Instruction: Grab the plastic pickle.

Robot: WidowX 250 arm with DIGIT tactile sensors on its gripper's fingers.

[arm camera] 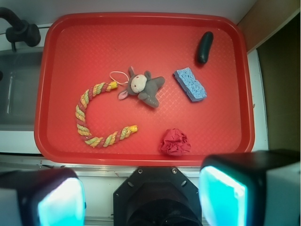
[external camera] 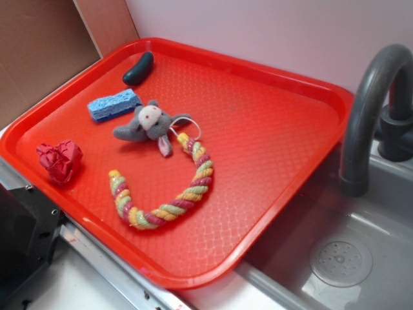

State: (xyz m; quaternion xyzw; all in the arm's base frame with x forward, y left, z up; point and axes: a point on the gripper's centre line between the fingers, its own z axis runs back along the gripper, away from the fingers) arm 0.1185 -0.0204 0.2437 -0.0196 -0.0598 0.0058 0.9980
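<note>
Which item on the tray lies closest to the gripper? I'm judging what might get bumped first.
The crumpled red paper ball, going by the wrist view: it sits near the red tray's edge by the gripper. The plastic pickle lies farthest.

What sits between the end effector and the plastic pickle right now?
In the wrist view the open end effector hangs off the tray's near edge; the red crumpled paper and blue sponge lie roughly between it and the plastic pickle.

A tray beside a sink holds five things. In the wrist view, the plastic pickle lies far right, the sponge just below it, a plush toy centrally, a rope left, and a crumpled wad nearest the claw.
</note>
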